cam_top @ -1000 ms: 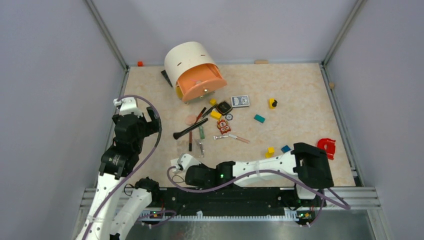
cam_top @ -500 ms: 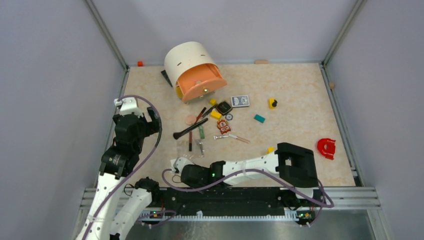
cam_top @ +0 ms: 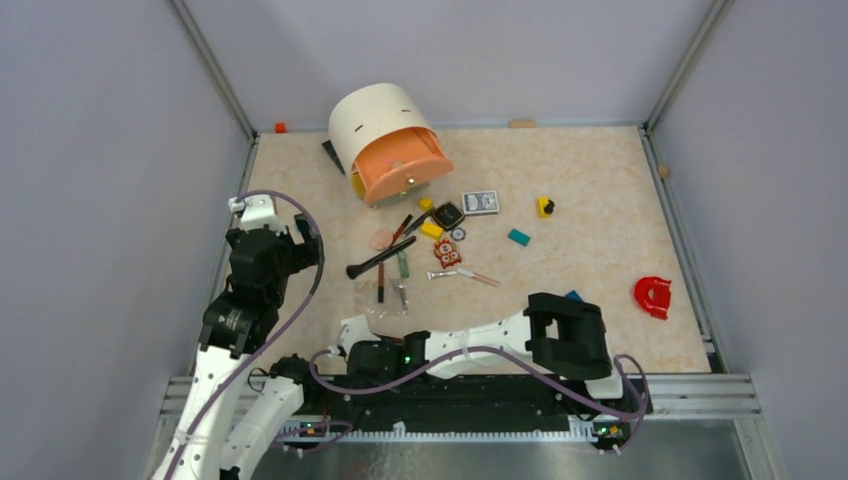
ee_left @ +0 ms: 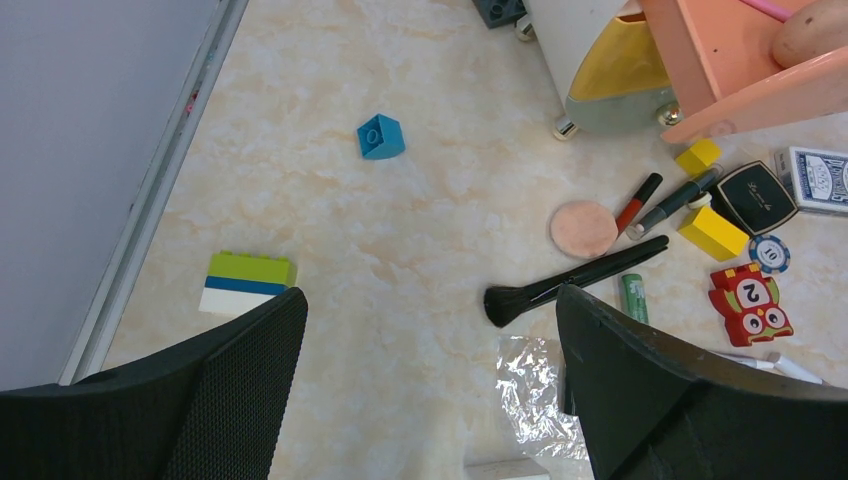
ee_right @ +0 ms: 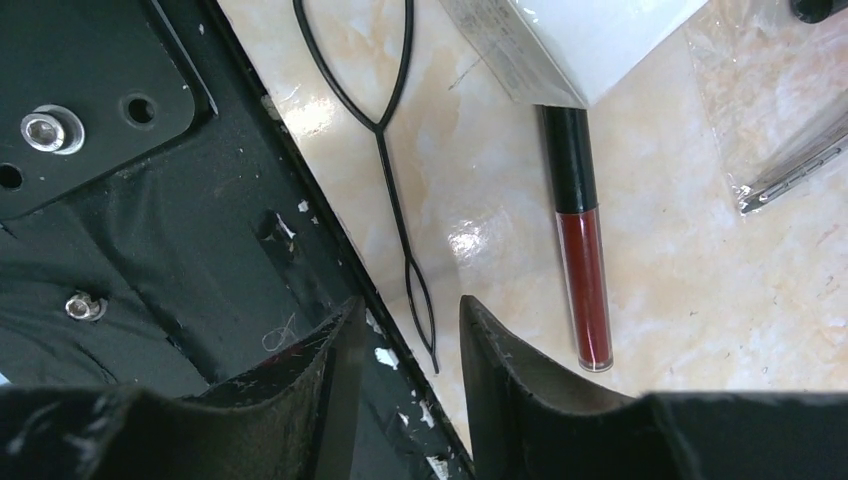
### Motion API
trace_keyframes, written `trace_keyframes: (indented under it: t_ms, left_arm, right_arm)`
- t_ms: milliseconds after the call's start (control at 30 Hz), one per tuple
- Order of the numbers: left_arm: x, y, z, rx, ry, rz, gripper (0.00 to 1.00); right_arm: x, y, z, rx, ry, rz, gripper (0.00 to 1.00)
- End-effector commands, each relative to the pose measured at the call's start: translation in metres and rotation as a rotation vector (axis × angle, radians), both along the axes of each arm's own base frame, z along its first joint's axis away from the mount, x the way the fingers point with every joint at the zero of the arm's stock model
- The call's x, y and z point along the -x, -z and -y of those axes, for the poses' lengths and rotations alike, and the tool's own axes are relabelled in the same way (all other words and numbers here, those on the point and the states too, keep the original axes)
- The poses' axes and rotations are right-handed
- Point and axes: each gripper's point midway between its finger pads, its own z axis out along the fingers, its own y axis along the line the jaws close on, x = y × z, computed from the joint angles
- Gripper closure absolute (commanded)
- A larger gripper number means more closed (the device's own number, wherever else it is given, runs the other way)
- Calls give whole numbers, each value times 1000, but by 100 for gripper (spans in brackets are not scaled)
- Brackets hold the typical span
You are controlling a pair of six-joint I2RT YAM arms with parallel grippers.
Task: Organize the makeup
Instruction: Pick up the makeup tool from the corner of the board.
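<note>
The makeup lies mid-table: a long black brush (cam_top: 380,258) (ee_left: 580,275), a green pencil (ee_left: 634,297), a dark-red pencil (cam_top: 380,282), a black square compact (cam_top: 449,214) (ee_left: 752,195), a silver tool (cam_top: 440,273) and a clear pouch (ee_left: 535,390). My right gripper (cam_top: 347,332) (ee_right: 410,325) is low at the table's near edge, jaws slightly apart and empty. A thin black wire loop (ee_right: 395,190) ends at its tips, and a dark-red gloss tube (ee_right: 582,260) lies just right. My left gripper (cam_top: 262,255) (ee_left: 430,300) is open and empty, above bare table left of the brush.
A white and orange drawer unit (cam_top: 390,140) stands at the back. A card deck (cam_top: 481,202), yellow and teal blocks (cam_top: 518,237), a red piece (cam_top: 652,295), a blue block (ee_left: 381,137) and a stacked block (ee_left: 243,284) lie around. The black base rail (ee_right: 120,200) borders the right gripper.
My right arm has swung left along the near edge, its gripper still by the clear pouch. The left arm and the makeup have not moved.
</note>
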Motion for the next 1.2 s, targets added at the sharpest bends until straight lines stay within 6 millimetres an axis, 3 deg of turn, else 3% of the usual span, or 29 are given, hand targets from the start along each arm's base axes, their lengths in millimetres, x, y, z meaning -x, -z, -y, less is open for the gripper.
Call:
trace_keyframes:
  t_ms: [0, 433, 700, 833, 1167]
  left_arm:
    - [-6, -8, 3, 2, 17, 39, 1]
    - [-6, -7, 4, 3, 22, 39, 1]
    - [-6, -7, 4, 2, 22, 40, 1]
    - [-6, -7, 4, 2, 24, 40, 1]
    - [-6, -7, 5, 3, 26, 40, 1]
  right_arm:
    - [-2, -3, -1, 30, 5, 56, 61]
    - [-4, 14, 15, 109, 26, 73, 70]
    - [2, 18, 16, 104, 14, 52, 100]
    - [0, 6, 12, 55, 27, 63, 100]
    - [-6, -49, 9, -140, 45, 89, 100]
